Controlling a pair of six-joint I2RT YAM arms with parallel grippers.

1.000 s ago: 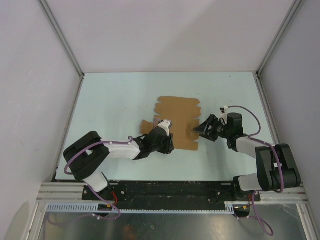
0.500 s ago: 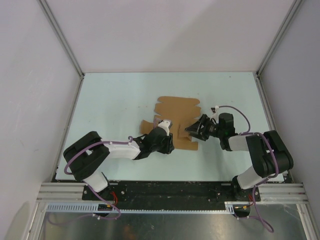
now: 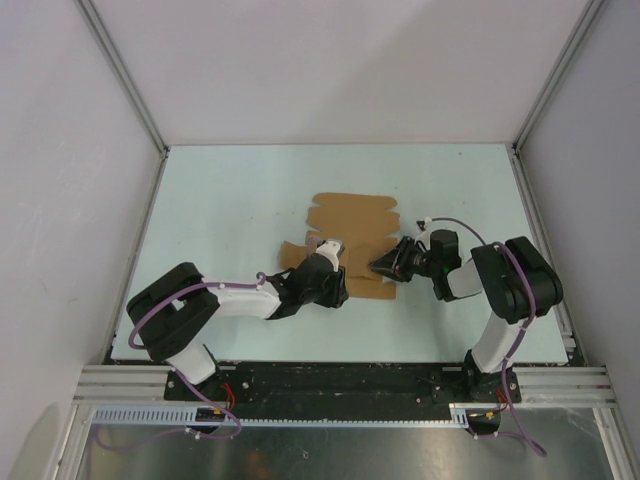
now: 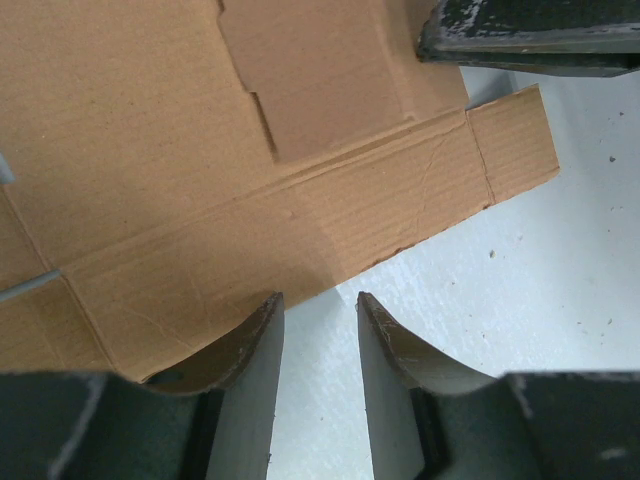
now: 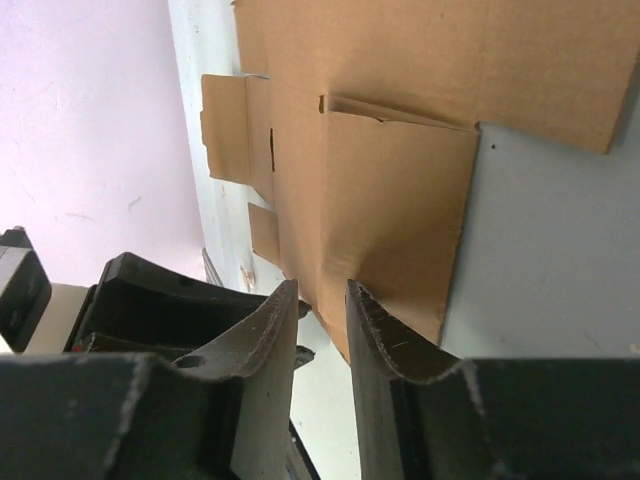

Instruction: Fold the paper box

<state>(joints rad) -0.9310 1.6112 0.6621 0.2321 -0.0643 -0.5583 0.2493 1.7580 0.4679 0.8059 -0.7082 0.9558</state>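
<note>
The paper box [image 3: 352,232] is a flat brown die-cut sheet with tabs, lying mid-table. My left gripper [image 3: 333,256] rests at its near left part. In the left wrist view its jaws [image 4: 320,300] stand apart over bare table, the left fingertip [image 4: 262,322] touching the sheet's edge [image 4: 250,230]. My right gripper [image 3: 384,267] is at the sheet's near right corner. In the right wrist view its jaws [image 5: 320,292] are narrow but still apart, with the sheet's right side flap at the tips, folded inward over the sheet.
The pale table [image 3: 230,200] is boxed in by white walls with metal posts [image 3: 125,80] at left and right [image 3: 555,80]. A metal rail [image 3: 340,385] runs along the near edge. The right gripper's dark finger [image 4: 530,35] shows in the left wrist view.
The right arm has swung left to the sheet's near right corner and its jaws have narrowed. The left arm has not visibly moved, but the sheet's right flap has been folded inward and down, and the sheet has shifted slightly left.
</note>
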